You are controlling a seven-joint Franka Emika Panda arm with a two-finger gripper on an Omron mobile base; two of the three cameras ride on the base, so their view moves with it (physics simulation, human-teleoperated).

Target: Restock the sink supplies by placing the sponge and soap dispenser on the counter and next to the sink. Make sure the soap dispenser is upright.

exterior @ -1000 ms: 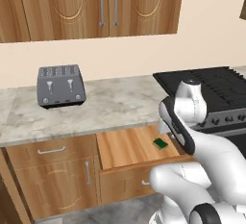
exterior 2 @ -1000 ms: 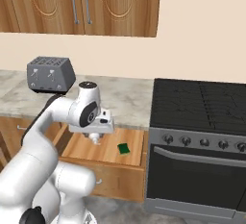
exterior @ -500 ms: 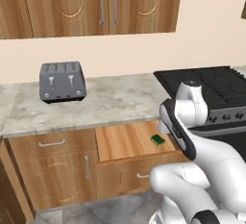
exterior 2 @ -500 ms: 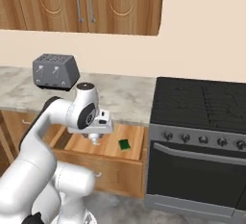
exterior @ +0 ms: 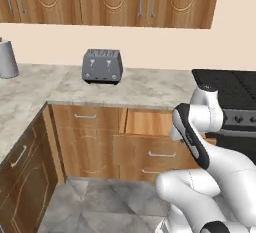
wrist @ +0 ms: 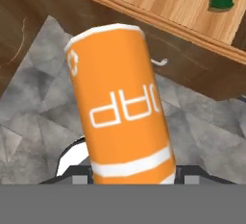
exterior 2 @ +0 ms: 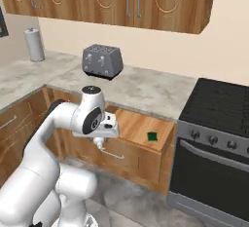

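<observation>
Wooden cabinets and a marbled tabletop now stretch round a corner that half a second back was out of frame. The whole picture has slid in both base views, so it is the base that has driven, back and to the left, not the things. Between the fingers stands the soap dispenser, an orange bottle lettered SOAP. It rises large from the bottom of the hand view, and it seems to be clamped there, though the contact itself lies below the edge of the picture. Past the bottle lies the grey tiled floor, so the hand hangs out in front of the cabinets, clear of the open drawer. The sponge lies untouched on the drawer's wooden bottom, well apart from the hand. Farther out, the toaster sits on the tabletop, and a grey cylinder stands on the side run. My reading is that the dispenser is on its way to the sink, with the sponge left for a second trip.
</observation>
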